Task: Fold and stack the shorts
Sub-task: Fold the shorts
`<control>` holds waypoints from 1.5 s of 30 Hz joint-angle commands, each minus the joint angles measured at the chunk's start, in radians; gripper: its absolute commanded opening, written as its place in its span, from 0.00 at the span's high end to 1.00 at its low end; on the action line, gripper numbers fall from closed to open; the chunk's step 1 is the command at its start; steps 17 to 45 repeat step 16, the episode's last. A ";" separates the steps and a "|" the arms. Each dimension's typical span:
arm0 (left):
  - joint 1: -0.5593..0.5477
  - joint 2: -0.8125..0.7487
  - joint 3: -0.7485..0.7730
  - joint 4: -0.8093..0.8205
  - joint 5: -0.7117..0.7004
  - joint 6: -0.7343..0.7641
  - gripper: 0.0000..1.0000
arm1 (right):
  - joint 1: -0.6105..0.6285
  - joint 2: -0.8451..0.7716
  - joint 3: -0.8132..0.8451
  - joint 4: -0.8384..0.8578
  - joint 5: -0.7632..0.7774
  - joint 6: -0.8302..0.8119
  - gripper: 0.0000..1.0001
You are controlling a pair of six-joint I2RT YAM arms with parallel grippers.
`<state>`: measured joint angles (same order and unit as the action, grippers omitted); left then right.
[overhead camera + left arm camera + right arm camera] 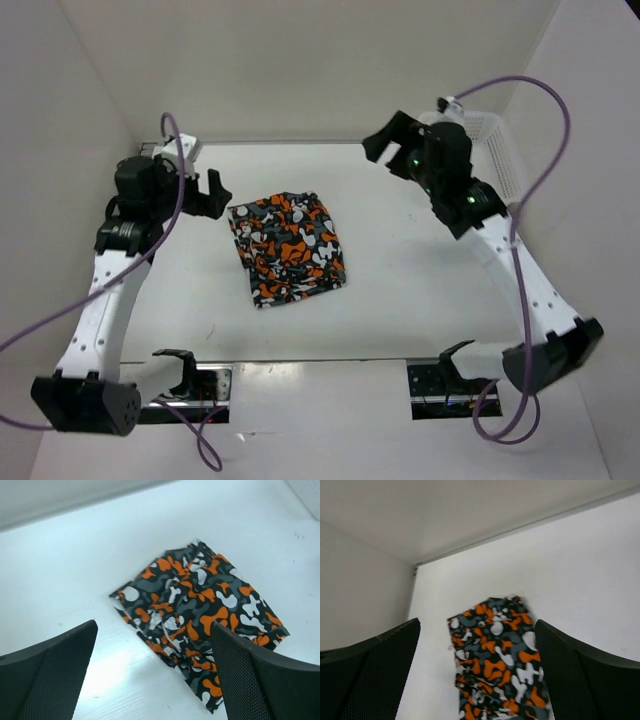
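The shorts (pixel 288 248), in orange, black, grey and white camouflage, lie folded into a compact rectangle near the middle of the white table. My left gripper (pixel 214 193) hangs open just left of their far-left corner, nothing between its fingers. My right gripper (pixel 384 143) is raised at the back right, well apart from the cloth, also open and empty. In the left wrist view the shorts (pixel 200 617) lie ahead between the spread fingers (pixel 260 680). In the right wrist view the shorts (pixel 497 657) lie far below, framed by wide fingers (pixel 370 675).
A white mesh basket (pixel 500 150) stands at the back right, partly behind the right arm. White walls close in the table at the left, back and right. Purple cables loop from both arms. Two dark openings sit at the near edge by the arm bases.
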<state>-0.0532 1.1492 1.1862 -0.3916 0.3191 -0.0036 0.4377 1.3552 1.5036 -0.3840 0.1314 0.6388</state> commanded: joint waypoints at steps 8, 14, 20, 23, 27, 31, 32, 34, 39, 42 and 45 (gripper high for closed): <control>0.067 -0.333 -0.213 -0.079 -0.089 0.004 0.00 | -0.208 -0.433 -0.411 -0.208 0.132 -0.028 0.00; 0.067 -0.378 -0.290 -0.090 -0.080 0.004 0.00 | -0.218 -0.567 -0.457 -0.282 0.184 -0.019 0.00; 0.067 -0.419 -0.306 -0.125 -0.092 0.004 0.00 | -0.241 -0.556 -0.439 -0.331 0.169 -0.019 0.00; 0.067 -0.419 -0.306 -0.125 -0.092 0.004 0.00 | -0.241 -0.556 -0.439 -0.331 0.169 -0.019 0.00; 0.067 -0.419 -0.306 -0.125 -0.092 0.004 0.00 | -0.241 -0.556 -0.439 -0.331 0.169 -0.019 0.00; 0.067 -0.419 -0.306 -0.125 -0.092 0.004 0.00 | -0.241 -0.556 -0.439 -0.331 0.169 -0.019 0.00; 0.067 -0.419 -0.306 -0.125 -0.092 0.004 0.00 | -0.241 -0.556 -0.439 -0.331 0.169 -0.019 0.00; 0.067 -0.419 -0.306 -0.125 -0.092 0.004 0.00 | -0.241 -0.556 -0.439 -0.331 0.169 -0.019 0.00; 0.067 -0.419 -0.306 -0.125 -0.092 0.004 0.00 | -0.241 -0.556 -0.439 -0.331 0.169 -0.019 0.00; 0.067 -0.419 -0.306 -0.125 -0.092 0.004 0.00 | -0.241 -0.556 -0.439 -0.331 0.169 -0.019 0.00; 0.067 -0.419 -0.306 -0.125 -0.092 0.004 0.00 | -0.241 -0.556 -0.439 -0.331 0.169 -0.019 0.00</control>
